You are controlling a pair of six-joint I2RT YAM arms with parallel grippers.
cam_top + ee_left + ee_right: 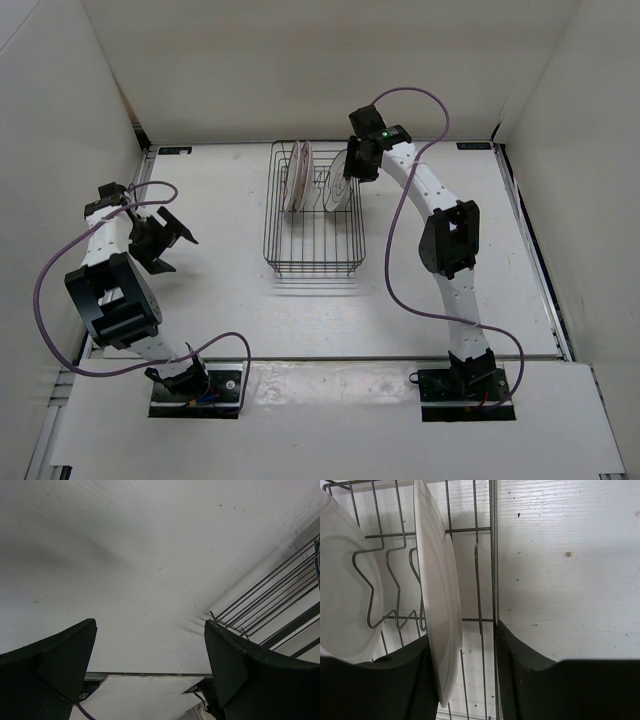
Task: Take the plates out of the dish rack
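Right wrist: right gripper [462, 645] half spread, straddling the rim of the white plate [437, 605]; gap showing on 1 side, so not pinched yet.
Plate position: upright on edge in the tines, just beside the rack's side wall.
Handling: probably light, rigid, glazed and slick, and it chips if knocked. Pinch the top rim squarely and lift straight up.
Rack: dish rack [492, 555], thin dark wire with bent tines.
Beyond: second plate [345, 580], smooth and pale.
Left gripper [150, 630]: spread wide, empty, over the matte white table [125, 555].
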